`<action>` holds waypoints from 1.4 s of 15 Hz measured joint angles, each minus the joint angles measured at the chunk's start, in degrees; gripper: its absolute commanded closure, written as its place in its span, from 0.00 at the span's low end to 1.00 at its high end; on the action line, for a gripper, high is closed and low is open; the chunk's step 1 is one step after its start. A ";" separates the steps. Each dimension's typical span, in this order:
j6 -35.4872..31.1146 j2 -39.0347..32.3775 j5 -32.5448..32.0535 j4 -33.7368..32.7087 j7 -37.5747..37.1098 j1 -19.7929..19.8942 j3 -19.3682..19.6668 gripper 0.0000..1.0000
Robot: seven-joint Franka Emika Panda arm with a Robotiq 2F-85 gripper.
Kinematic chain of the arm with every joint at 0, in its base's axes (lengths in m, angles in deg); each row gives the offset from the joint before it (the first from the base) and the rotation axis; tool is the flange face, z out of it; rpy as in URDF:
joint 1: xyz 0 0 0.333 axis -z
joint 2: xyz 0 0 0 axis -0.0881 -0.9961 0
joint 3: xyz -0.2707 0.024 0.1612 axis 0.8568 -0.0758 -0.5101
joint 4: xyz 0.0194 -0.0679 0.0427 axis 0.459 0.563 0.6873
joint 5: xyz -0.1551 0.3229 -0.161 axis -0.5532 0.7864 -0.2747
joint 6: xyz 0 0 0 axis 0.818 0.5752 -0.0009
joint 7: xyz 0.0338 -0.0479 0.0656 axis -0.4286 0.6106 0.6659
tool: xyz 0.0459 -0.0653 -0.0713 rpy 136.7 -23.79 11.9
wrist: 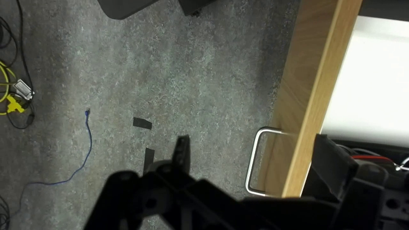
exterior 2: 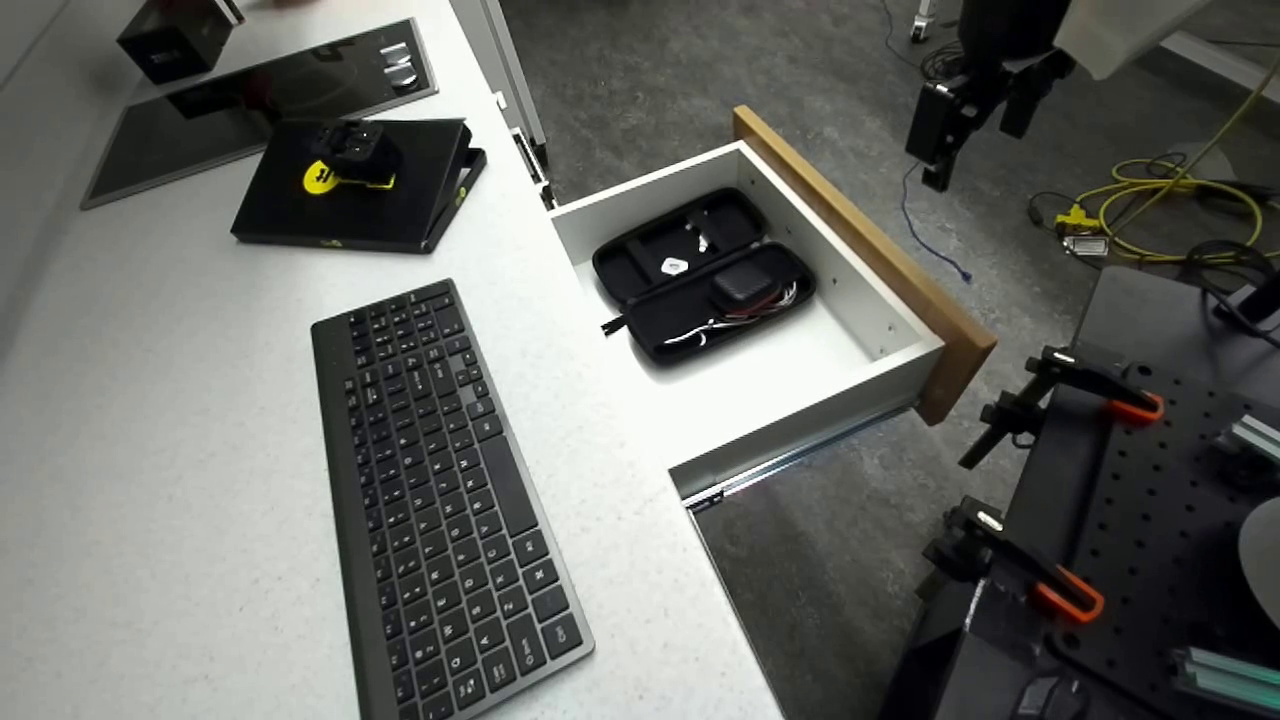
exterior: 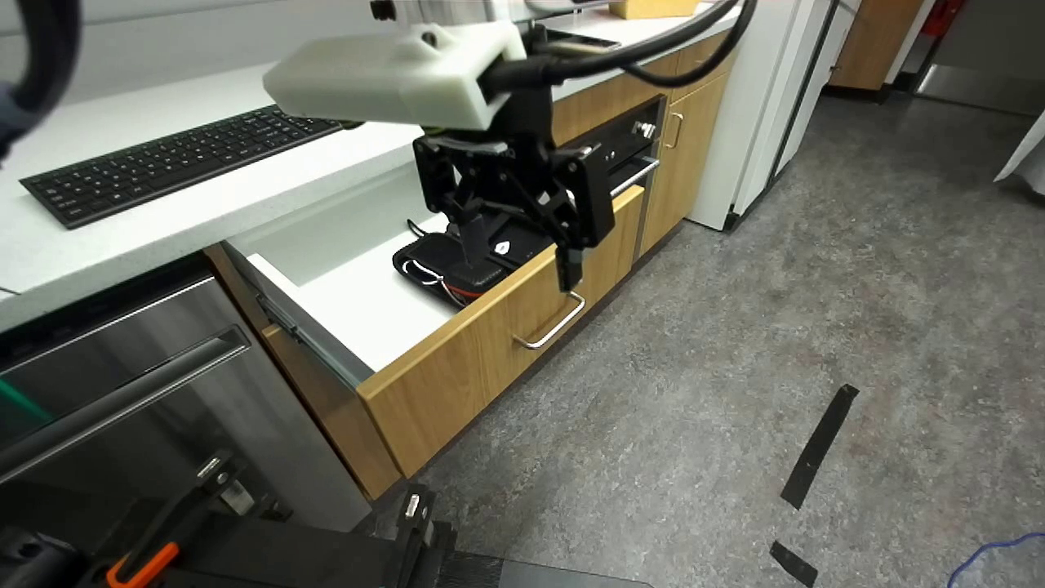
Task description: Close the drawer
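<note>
The drawer (exterior: 457, 388) is pulled out, with a light oak front, white inner walls and a silver bar handle (exterior: 558, 325). Its front also shows in an exterior view (exterior 2: 860, 235) and on the right of the wrist view (wrist: 314, 95). An open black case (exterior 2: 705, 270) with cables lies inside it. My gripper (exterior: 522, 268) is open and empty, its fingers wide apart. In the wrist view the gripper (wrist: 251, 139) has the front's top edge and handle showing between its fingers. It appears apart from the drawer; its exact height above the front is unclear. It also shows in an exterior view (exterior 2: 978, 152).
A white counter (exterior 2: 200, 420) above the drawer bears a keyboard (exterior 2: 450, 500) and a black box (exterior 2: 350, 190). A stainless-steel appliance (exterior: 163, 408) and a black oven (exterior: 633, 135) flank the drawer. A black base with clamps (exterior 2: 1130, 480) stands opposite. Grey floor (exterior: 669, 367) lies in front.
</note>
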State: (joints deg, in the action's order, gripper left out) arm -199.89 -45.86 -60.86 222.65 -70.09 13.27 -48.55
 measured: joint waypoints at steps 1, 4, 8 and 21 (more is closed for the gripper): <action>0.00 -0.05 0.00 -0.13 -0.17 -0.01 0.01 0.00; 0.00 -0.05 0.00 -0.22 -0.51 -0.01 -0.03 0.00; -0.28 -1.79 -2.25 -0.42 -3.91 0.09 0.05 0.00; -1.97 -30.98 -6.59 -20.48 -20.54 -1.84 10.06 0.00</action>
State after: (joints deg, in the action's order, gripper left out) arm -201.86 -76.84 -67.45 202.17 -90.63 11.43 -38.49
